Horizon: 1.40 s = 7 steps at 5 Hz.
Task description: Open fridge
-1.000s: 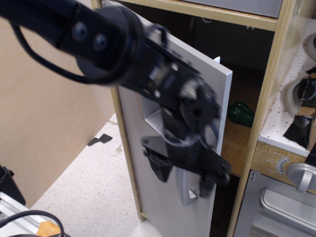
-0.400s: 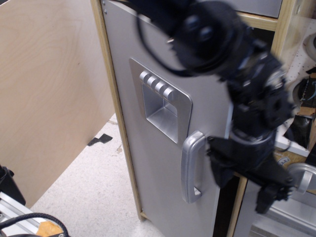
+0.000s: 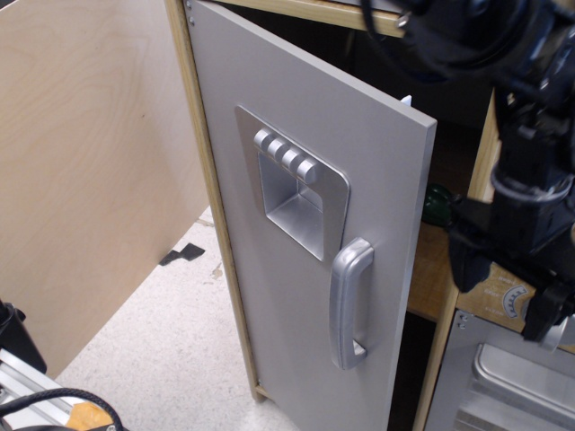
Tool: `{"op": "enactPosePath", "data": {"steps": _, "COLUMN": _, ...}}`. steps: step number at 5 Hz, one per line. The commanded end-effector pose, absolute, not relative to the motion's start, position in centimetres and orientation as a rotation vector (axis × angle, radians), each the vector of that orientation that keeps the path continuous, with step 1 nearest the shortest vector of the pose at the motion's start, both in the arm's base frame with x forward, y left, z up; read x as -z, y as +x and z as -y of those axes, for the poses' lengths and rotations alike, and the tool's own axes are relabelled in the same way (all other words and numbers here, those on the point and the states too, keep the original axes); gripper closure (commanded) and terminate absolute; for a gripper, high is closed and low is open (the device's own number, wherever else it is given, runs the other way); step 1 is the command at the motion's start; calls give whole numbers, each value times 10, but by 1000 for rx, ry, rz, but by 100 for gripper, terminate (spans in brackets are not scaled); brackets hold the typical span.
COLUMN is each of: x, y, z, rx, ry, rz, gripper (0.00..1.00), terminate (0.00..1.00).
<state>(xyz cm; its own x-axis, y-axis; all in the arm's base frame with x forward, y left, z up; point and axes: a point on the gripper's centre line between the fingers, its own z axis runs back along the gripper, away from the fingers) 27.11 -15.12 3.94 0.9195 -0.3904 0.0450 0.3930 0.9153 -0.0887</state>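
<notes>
The fridge is a tall cabinet with a light wood frame (image 3: 203, 180). Its flat grey door (image 3: 377, 162) stands swung partly open toward me, hinged on the left. The door carries a silver vertical handle (image 3: 349, 305) and a recessed silver dispenser panel (image 3: 292, 184) with a row of buttons. The dark inside of the fridge shows behind the door's free edge. My black gripper (image 3: 505, 301) hangs to the right of the door, clear of the handle. It is open and holds nothing. The arm reaches in from the top right.
A green object (image 3: 437, 205) lies on the wooden shelf inside the fridge. The shorter grey oven door (image 3: 499, 386) and a dial (image 3: 514, 303) are at the lower right, behind the gripper. A plywood wall (image 3: 81, 162) stands on the left, over a speckled floor (image 3: 171, 350).
My arm has swung from in front of the door to the right, leaving the handle. The door stays open and its panel and handle now show fully.
</notes>
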Motion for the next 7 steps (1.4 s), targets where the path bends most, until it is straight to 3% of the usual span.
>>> {"op": "enactPosePath", "data": {"steps": 1, "x": -57, "y": 307, "z": 132, "rx": 408, "ry": -76, "rz": 212, "gripper": 0, "terminate": 0}}
{"op": "enactPosePath", "data": {"steps": 2, "x": -49, "y": 300, "z": 125, "rx": 301, "ry": 16, "rz": 308, "gripper": 0, "terminate": 0}}
{"op": "enactPosePath", "data": {"steps": 5, "x": -38, "y": 239, "z": 106, "rx": 189, "ry": 78, "rz": 266, "gripper": 0, "terminate": 0}}
{"op": "enactPosePath", "data": {"steps": 7, "x": -42, "y": 213, "z": 34, "rx": 234, "ry": 49, "rz": 208, "gripper": 0, "terminate": 0}}
